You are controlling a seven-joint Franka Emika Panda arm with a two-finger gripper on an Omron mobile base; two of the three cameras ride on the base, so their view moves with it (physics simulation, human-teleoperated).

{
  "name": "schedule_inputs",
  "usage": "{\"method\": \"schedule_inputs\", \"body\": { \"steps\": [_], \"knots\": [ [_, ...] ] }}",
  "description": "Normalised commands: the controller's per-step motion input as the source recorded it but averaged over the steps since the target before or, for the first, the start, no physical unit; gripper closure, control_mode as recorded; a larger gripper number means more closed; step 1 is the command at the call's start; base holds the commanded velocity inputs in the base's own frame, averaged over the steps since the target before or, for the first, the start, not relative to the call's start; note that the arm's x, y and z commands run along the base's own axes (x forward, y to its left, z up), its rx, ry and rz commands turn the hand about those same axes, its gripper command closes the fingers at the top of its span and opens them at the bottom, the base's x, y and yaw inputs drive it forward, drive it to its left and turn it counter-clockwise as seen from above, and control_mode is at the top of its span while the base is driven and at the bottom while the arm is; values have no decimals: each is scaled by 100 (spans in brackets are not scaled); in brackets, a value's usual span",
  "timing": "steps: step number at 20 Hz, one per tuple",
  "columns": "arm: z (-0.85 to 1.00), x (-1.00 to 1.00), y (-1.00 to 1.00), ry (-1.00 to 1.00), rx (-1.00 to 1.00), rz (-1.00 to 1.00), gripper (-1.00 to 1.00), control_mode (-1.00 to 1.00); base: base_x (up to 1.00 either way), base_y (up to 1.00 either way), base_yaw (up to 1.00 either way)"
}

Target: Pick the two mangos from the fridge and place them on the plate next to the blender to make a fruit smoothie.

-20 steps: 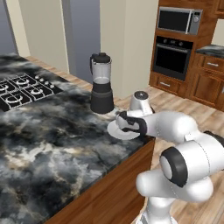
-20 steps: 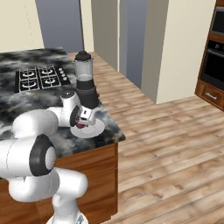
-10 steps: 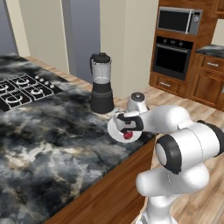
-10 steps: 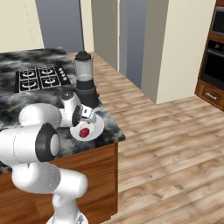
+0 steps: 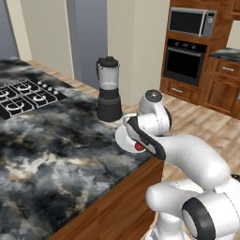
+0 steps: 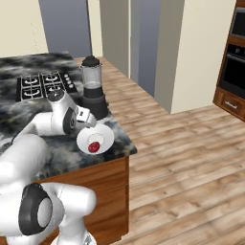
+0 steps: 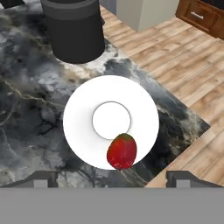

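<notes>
The counter (image 5: pixel 56 140) carries the blender (image 5: pixel 108 89), with the plate (image 7: pixel 110 120) just beside it near the corner. Your red mango (image 7: pixel 121 151) rests at the plate's rim; a careless sweep could roll it off. The gripper (image 7: pixel 111 178) hangs above, open, empty.

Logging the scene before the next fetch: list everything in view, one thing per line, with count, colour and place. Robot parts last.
mango: one, deep red, on the plate near its rim.
plate: one, white, on the counter corner beside the blender.
blender: one, black base and lid, clear jar, on the counter.
counter: one, dark marbled top, wood sides.
cooktop: one, black, far end of the counter.
wall oven: one, black, in wooden cabinets.
microwave: one, silver, above the wall oven.
gripper: one, dark tips wide apart, above the plate.
</notes>
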Motion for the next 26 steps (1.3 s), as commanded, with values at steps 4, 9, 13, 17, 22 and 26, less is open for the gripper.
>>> {"method": "schedule_inputs", "body": {
  "steps": [4,9,13,17,22,26],
  "knots": [
    [100,-100,-3,2,0,8,-100,-100,0,0,0],
    [92,-100,-9,5,0,13,-100,-100,0,0,0],
    [58,-100,-1,1,0,5,-100,-100,0,0,0],
    [16,-100,0,2,-2,0,-100,-100,0,0,0],
    [2,-91,0,0,0,2,-100,-100,0,0,0],
    [0,0,0,0,0,0,-100,100,-100,14,46]
  ]
}}
